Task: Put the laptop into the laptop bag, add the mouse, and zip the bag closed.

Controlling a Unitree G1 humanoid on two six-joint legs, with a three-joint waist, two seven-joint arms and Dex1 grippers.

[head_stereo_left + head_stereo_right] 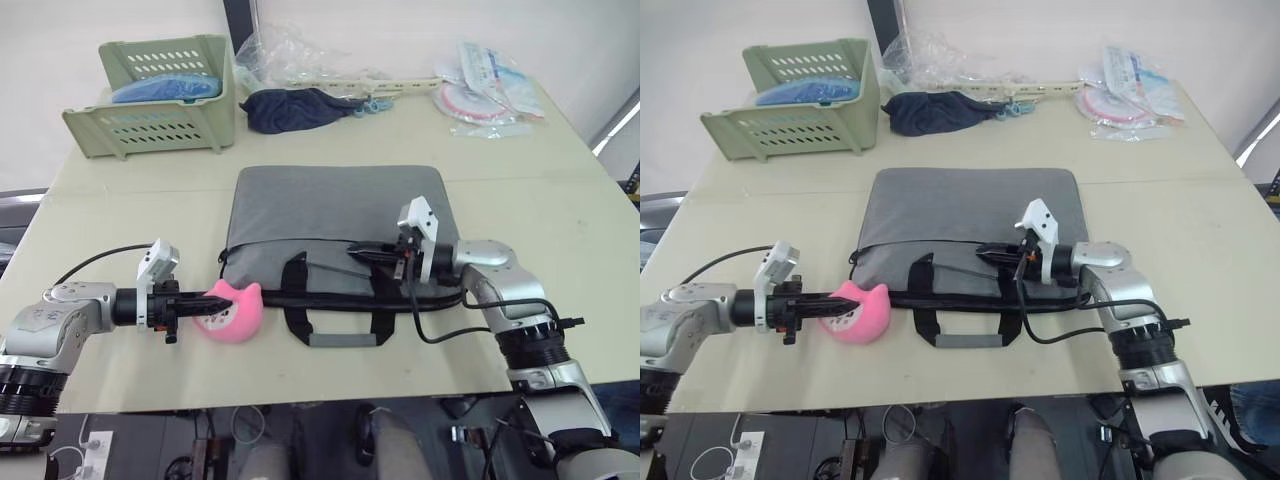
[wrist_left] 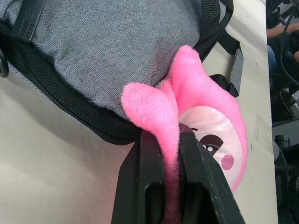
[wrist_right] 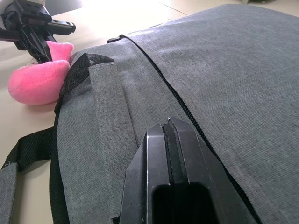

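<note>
We see the grey laptop bag [image 1: 335,225] flat at the table's [image 1: 600,260] centre. At its seven o'clock corner our left gripper [image 1: 195,303] pinches the pink plush toy [image 1: 233,311]. Our right gripper [image 1: 367,255], fingers pressed together and empty, sits over the bag's near edge.

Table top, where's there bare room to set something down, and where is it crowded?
Bare: the strip between the green basket and the grey laptop bag; the stretch right of the bag, beyond the right gripper. Crowded: the far edge, with basket, dark cloth and plastic packets; the bag's near-left corner, where the left gripper pinches the pink plush toy.
</note>
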